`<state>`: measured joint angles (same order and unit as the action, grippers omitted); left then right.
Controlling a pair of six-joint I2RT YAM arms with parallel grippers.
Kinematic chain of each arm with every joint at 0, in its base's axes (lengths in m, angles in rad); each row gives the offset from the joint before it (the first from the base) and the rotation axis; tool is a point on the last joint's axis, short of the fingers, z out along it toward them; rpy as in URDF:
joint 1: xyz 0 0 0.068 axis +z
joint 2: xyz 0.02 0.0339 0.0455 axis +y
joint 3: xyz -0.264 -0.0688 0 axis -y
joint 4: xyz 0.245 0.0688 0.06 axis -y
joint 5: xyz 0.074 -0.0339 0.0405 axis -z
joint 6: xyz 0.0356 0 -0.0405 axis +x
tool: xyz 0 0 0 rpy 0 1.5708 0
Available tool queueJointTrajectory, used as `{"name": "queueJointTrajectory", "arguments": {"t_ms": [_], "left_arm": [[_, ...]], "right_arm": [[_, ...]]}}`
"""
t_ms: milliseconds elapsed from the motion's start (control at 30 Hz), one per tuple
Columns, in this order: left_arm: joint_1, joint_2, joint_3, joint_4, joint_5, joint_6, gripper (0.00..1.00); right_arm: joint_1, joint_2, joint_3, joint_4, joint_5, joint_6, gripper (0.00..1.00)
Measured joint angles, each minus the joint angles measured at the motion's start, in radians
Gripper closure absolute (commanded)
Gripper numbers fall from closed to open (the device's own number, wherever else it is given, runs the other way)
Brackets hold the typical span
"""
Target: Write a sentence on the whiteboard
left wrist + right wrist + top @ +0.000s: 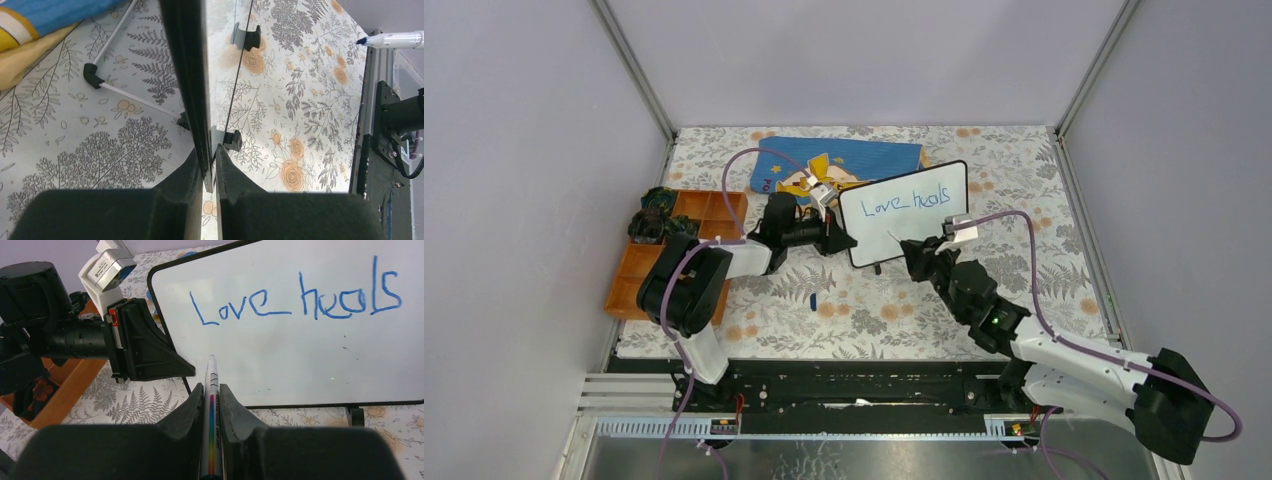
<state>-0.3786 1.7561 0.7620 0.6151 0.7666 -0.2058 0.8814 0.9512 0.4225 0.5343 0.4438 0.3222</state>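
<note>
The whiteboard (904, 225) stands propped up mid-table, its glossy white face (300, 355) turned to the near side. The sentence (907, 201) is blue handwriting on one line near the top, reading "Love heals" (295, 302). My left gripper (839, 238) is shut on the board's left rim; in the left wrist view the jaws (211, 165) pinch the thin black edge (187, 75). My right gripper (211, 390) is shut on a white marker (212, 382) with a rainbow stripe. Its tip points below "Love" and, in the left wrist view, the marker (395, 39) hangs off the board face.
An orange compartment tray (639, 270) holding dark items (652, 215) sits at the left. A blue cloth with a yellow figure (864, 158) lies behind the board. A small blue cap (812, 299) lies on the floral mat. The board's wire stand (120, 95) rests behind it.
</note>
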Motion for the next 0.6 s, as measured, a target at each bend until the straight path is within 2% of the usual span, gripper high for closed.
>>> {"name": "queueJointTrajectory", "arguments": {"t_ms": [200, 433, 600], "left_arm": [[0.019, -0.023, -0.005, -0.057, 0.004, 0.000, 1.00], [0.021, -0.024, -0.005, -0.069, 0.003, -0.001, 1.00], [0.022, -0.034, -0.010, -0.079, -0.005, 0.000, 0.85]], "right_arm": [[0.000, -0.059, -0.034, -0.036, -0.002, -0.003, 1.00], [0.000, 0.002, -0.041, -0.018, -0.040, -0.012, 1.00], [0.000, 0.087, -0.037, 0.004, -0.056, -0.019, 1.00]]}}
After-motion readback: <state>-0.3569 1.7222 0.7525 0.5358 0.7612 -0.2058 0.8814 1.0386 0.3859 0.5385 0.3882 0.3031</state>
